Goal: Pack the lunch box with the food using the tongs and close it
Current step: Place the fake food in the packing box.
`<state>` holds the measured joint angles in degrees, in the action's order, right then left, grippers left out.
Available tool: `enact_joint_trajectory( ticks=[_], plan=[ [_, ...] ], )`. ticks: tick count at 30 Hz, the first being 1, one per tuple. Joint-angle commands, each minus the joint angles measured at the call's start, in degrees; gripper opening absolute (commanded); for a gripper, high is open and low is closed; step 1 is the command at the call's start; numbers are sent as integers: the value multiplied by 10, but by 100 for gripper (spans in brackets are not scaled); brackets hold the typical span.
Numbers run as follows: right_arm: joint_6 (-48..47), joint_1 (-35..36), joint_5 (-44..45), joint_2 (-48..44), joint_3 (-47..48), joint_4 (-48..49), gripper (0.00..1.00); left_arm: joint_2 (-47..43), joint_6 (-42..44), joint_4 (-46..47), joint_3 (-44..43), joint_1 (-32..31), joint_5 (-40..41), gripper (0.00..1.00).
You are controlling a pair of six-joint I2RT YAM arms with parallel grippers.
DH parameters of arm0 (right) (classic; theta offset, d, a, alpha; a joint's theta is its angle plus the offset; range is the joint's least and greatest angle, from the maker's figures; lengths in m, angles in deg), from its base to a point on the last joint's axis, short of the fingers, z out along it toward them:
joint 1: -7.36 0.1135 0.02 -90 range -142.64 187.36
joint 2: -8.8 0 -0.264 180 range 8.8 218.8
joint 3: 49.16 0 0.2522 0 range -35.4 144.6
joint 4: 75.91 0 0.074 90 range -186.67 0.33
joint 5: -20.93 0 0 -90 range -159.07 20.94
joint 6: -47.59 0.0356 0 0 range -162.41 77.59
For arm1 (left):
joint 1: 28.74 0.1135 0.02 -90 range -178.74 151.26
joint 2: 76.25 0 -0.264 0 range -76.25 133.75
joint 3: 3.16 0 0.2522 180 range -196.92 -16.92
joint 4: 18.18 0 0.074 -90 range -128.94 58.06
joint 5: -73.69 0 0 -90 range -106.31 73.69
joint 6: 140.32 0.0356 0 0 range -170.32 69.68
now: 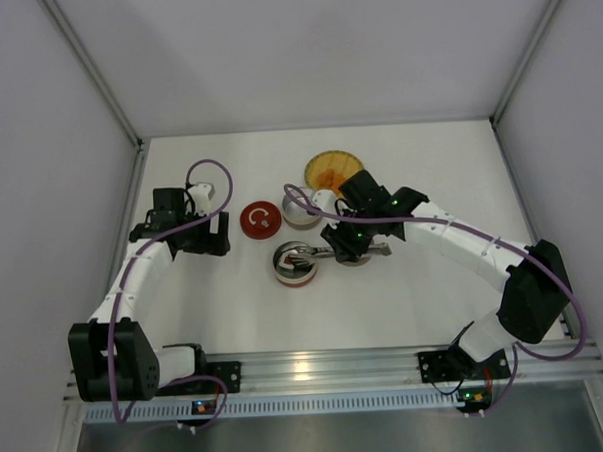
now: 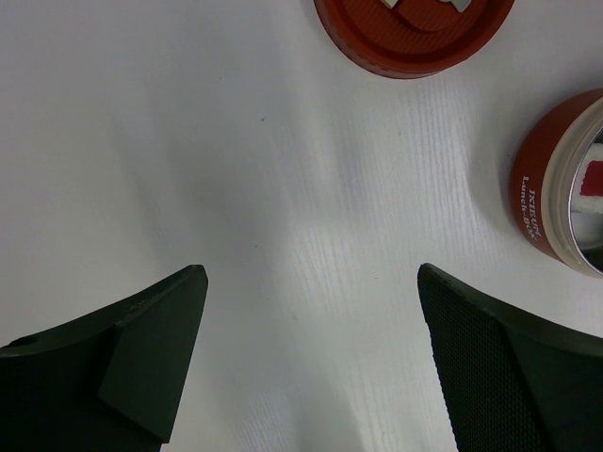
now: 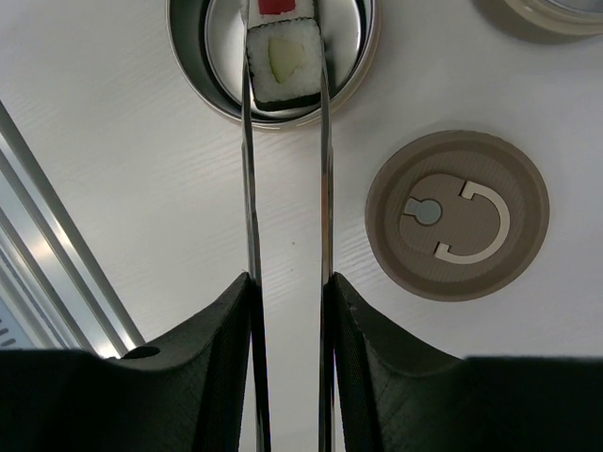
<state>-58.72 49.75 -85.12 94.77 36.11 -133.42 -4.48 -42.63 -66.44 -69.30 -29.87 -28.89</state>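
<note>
Packing in hand: your right fingers (image 3: 226, 325) clamp the tongs (image 3: 248, 188), pinching a sushi roll (image 3: 283, 61) over the lunch box (image 3: 186, 56). Left fingers (image 2: 155, 325) wide apart, empty. Next, I judge: ease the grip to drop it in.

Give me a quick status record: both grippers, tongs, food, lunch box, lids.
left gripper: open, empty, above bare table near the red lid
right gripper: shut on the tongs
tongs: tips pinch a white-and-black roll piece over the lunch box
lunch box: open, with a red-topped piece inside
lids: red lid and beige lid both off, flat on the table
</note>
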Motion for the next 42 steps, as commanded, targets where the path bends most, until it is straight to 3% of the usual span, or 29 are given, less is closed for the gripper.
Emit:
enact_joint_trajectory(
  ticks=[1, 6, 14, 28, 33, 37, 42],
  plan=[
    [1, 9, 1, -11, -6, 59, 14, -9, 4, 8, -9, 2, -3, 98],
    [2, 9, -1, -5, -8, 61, 30, -5, 4, 8, -8, 2, -2, 98],
    [5, 9, -6, -1, -5, 62, 44, -1, 4, 9, -11, 2, -1, 98],
    [7, 9, -9, -28, 16, 46, 45, -2, 2, 8, -12, 2, -6, 98],
    [19, 0, -11, -49, 64, 45, 45, -4, 4, 6, -17, 2, -12, 98],
    [34, -64, -30, -47, 112, 43, 45, -3, 4, 0, -26, 2, -17, 98],
    [33, -133, 10, -17, 152, 54, 45, 2, 7, 0, -33, 2, -19, 98]
  ],
)
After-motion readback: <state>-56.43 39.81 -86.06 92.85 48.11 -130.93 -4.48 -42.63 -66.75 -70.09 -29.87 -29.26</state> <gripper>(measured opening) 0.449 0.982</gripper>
